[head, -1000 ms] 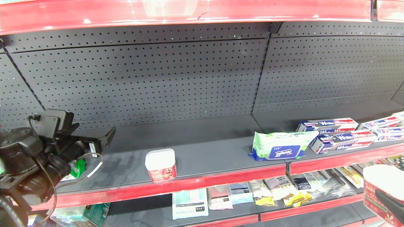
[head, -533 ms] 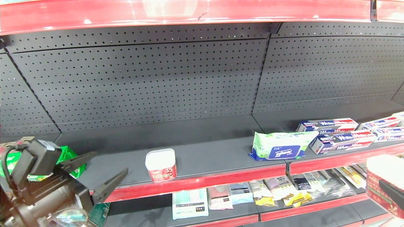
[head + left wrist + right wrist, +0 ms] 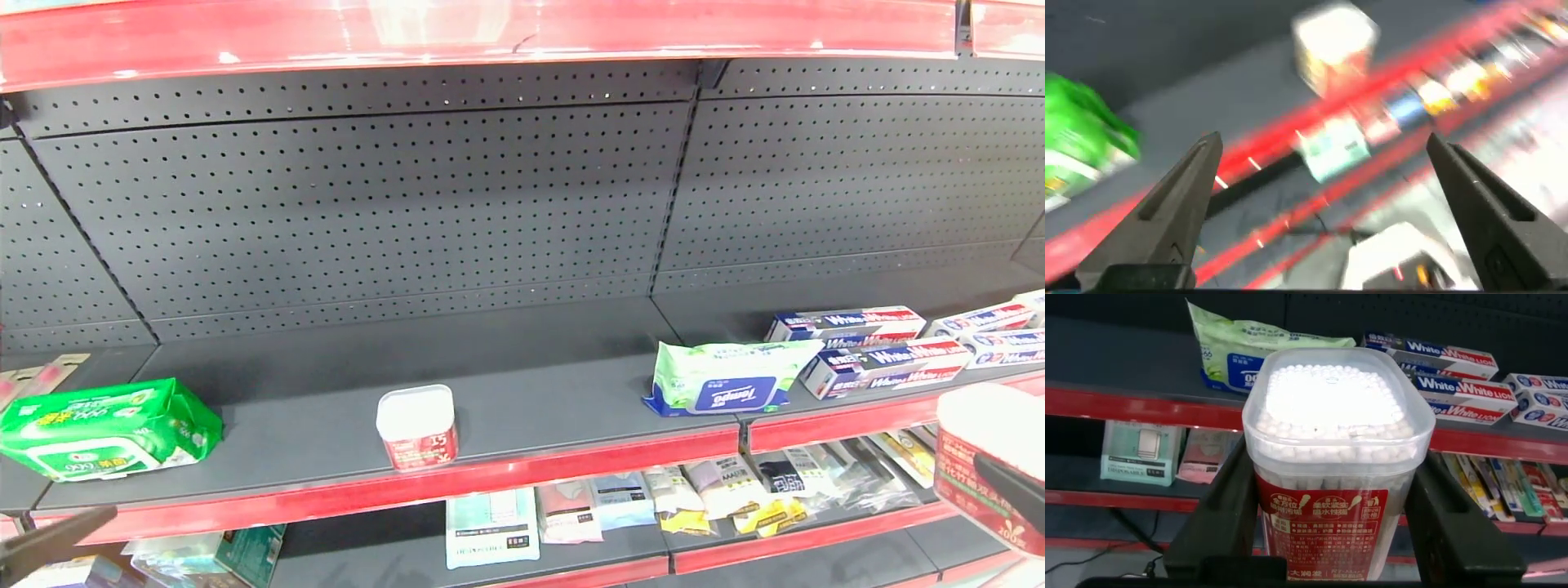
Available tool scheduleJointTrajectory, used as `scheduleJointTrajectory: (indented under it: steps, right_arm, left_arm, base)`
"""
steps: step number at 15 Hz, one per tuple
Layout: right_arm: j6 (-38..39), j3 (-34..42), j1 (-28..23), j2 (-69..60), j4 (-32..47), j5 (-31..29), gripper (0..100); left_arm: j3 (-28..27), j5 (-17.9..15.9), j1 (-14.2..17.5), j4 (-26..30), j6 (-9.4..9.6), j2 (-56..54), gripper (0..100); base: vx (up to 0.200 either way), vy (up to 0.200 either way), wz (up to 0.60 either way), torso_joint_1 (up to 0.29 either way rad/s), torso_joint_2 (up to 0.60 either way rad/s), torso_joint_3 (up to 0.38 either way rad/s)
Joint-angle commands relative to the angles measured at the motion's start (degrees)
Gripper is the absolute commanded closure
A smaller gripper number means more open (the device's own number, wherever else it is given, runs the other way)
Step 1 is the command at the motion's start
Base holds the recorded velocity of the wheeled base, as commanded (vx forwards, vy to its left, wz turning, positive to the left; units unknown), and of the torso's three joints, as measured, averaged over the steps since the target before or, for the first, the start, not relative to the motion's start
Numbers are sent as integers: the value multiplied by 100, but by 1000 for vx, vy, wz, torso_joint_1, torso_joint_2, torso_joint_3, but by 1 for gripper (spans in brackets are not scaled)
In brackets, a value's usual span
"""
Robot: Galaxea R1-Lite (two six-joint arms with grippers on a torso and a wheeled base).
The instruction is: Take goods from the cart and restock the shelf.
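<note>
A green wipes pack (image 3: 106, 429) lies at the left end of the dark shelf board (image 3: 539, 392). It also shows in the left wrist view (image 3: 1082, 139). My left gripper (image 3: 1323, 143) hangs open and empty below and in front of the shelf; one fingertip (image 3: 57, 535) pokes in at the head view's lower left corner. A cotton swab tub (image 3: 415, 426) with a red label stands near the shelf's front edge. My right gripper (image 3: 1335, 514) is shut on a second cotton swab tub (image 3: 1339, 449), held low at the right (image 3: 984, 457), in front of the shelf.
A wipes pack with a blue label (image 3: 727, 380) and several toothpaste boxes (image 3: 865, 343) lie on the right part of the shelf. The lower shelf (image 3: 620, 563) holds several small packets. A perforated back wall (image 3: 408, 204) stands behind. A red shelf (image 3: 490, 33) hangs overhead.
My left arm has pulled back from the shelf, leaving the green wipes pack lying at the left end. The right gripper's tub has risen slightly.
</note>
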Motion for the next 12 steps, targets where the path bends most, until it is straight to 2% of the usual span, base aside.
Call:
scheduleJointTrajectory:
  steps: [1,2,3,4,5,6,7,8,9,11,12]
  right_arm:
    - [11,-23,0,20,-4,48,100]
    - [11,-23,0,28,-4,83,100]
    - [11,-23,9,55,-4,197,100]
    - [11,-23,0,90,-4,250,100]
    - [3,-119,0,213,-13,355,100]
    - [3,-154,0,248,-13,364,100]
    - [11,-277,9,389,-13,364,100]
    - [11,-313,0,468,-21,364,100]
    - [11,-321,9,512,-21,364,100]
    - [20,-313,9,565,-21,373,100]
    - [20,-313,9,582,-21,373,100]
  left_arm:
    - [-761,-416,-644,2589,325,-2450,0]
    - [-857,-91,-521,3037,500,-2802,0]
    - [-769,814,-161,2993,492,-3022,0]
    - [-699,1218,-91,2958,413,-3083,0]
    - [-330,2203,-117,2633,158,-3189,0]
    - [-242,2370,-117,2475,166,-3189,0]
    - [57,2932,-82,1886,210,-3039,0]
    - [127,3196,-29,1684,210,-2925,0]
    - [109,3240,243,1525,175,-2723,0]
    - [347,3249,823,1490,-97,-2802,0]
    - [338,3319,1184,1490,-159,-2802,0]
  base:
    - [0,0,0,0,0,0]
    - [0,0,0,0,0,0]
    - [0,0,0,0,0,0]
    - [0,0,0,0,0,0]
    - [0,0,0,0,0,0]
    - [0,0,0,0,0,0]
    - [0,0,0,0,0,0]
    - [0,0,0,0,0,0]
    - [0,0,0,0,0,0]
    - [0,0,0,0,0,0]
    - [0,0,0,0,0,0]
